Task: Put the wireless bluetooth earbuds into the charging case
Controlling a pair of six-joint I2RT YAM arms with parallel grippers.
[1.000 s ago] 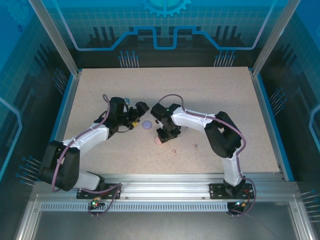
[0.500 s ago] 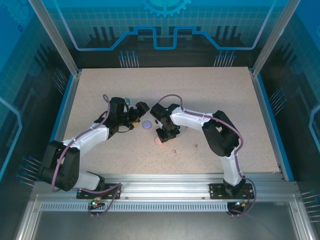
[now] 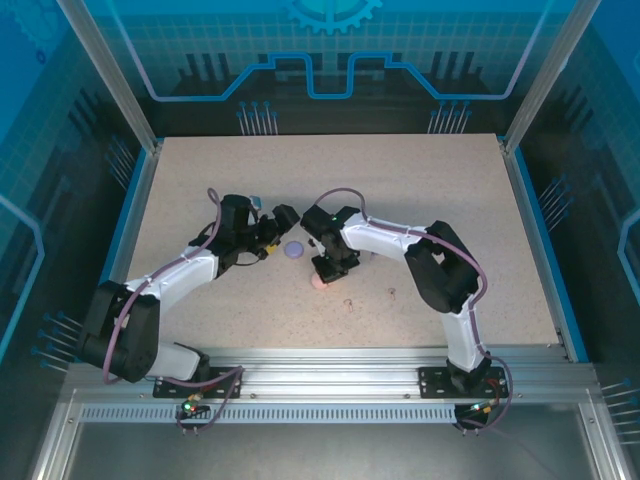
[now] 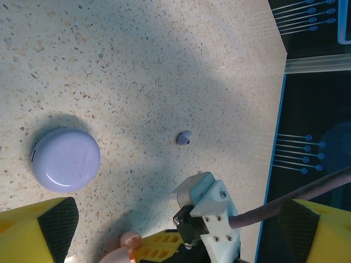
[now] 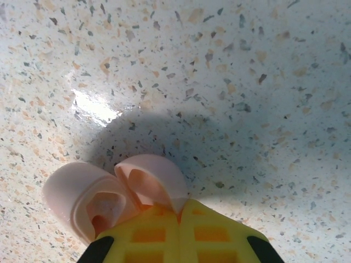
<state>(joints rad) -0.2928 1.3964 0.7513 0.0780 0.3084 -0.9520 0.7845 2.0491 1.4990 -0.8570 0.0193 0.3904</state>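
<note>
Lavender earbud (image 4: pixel 185 138) — tiny, curled, dark-tipped — lies apart from round lavender case (image 4: pixel 66 159).

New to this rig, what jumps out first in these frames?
The pink case, apparently hinged open mid-table, with the shut right gripper at its edge. Beside it lies a closed lavender case, with a lone lavender earbud apart from it, both below the wide-open left gripper.

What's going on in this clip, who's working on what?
The right gripper, jaws shut, is down at the open pink case on the table, its tips against the lid. Whether it actually pinches the lid is unclear. The left gripper hovers wide open above a closed lavender case, with one lavender earbud lying loose, apart from it.
</note>
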